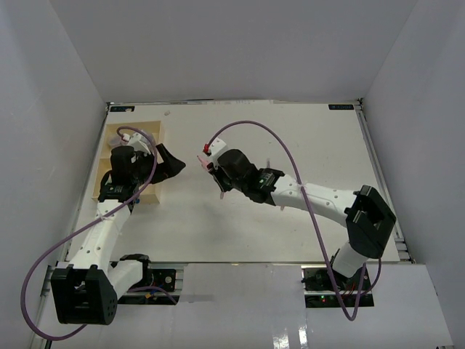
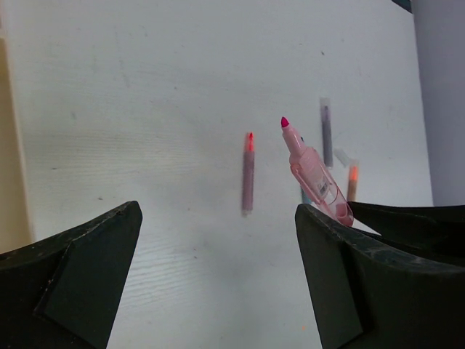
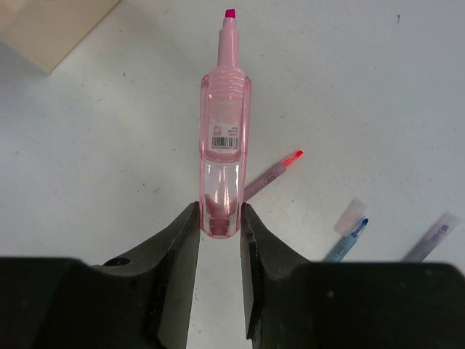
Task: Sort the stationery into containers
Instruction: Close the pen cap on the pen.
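**Fig.** R jaws clamped on the tail end of the pink marker [image 3: 224, 131], held clear of the desk [image 3: 109, 182], tip pointing fwd. Barrel is stiff, light, smooth clear plastic, so prob. slippery & apt to pivot w/ so short a hold. A grip nearer mid-barrel would likely be steadier. Beyond, lying on the desk: red-tipped pen [image 3: 270, 174], blue pen [image 3: 347, 243], lilac pen [image 3: 429, 243]. Farther: L jaws wide apart, empty, just beside the tray [image 1: 149, 131].
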You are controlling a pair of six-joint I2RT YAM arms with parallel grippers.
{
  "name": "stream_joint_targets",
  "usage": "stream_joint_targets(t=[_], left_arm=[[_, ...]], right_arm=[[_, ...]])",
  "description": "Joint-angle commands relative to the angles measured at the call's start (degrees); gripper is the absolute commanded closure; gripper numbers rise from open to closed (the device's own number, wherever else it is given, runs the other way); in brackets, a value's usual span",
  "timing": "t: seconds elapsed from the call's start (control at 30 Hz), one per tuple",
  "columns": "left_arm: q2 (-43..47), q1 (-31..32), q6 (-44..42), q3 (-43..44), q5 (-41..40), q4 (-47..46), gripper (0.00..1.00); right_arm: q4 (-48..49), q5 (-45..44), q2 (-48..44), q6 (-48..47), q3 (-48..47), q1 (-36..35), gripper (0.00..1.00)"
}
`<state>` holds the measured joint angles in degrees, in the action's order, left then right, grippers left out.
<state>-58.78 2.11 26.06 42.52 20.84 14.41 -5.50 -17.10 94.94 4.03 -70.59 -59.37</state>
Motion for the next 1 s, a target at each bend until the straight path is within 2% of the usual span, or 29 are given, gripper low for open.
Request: stream_joint_targets(t=[0.0,0.23,0.33,0.6,0.97], left_arm=[[0.69,0.09,3.55,-0.42,9.39,-2.72,0.02],[0.43,0.26,12.68,1.68,16.94,-7.55,0.02],[-0.45,1.05,16.29,3.26,17.57,-8.35,0.02],[-2.65,6.59,22.44,5.2,14.15,-11.42,0.07],[-6.34,12.12,24.3,5.38,8.96,-12.74,0.18]], right_arm=[[-0.31,1.28,-5.98,-1.57,-1.14,-0.13,0.75],[2.07,2.42,-10.64,-3.68,3.25,-0.13,0.75],[3.12,2.95,-12.05,-3.77,4.4,-0.21,0.75],[4.79,3.83,-13.98,-3.42,6.86,-0.21,0.75],[8.13,5.41,-15.83,-2.54,9.41,-0.13,0.75]])
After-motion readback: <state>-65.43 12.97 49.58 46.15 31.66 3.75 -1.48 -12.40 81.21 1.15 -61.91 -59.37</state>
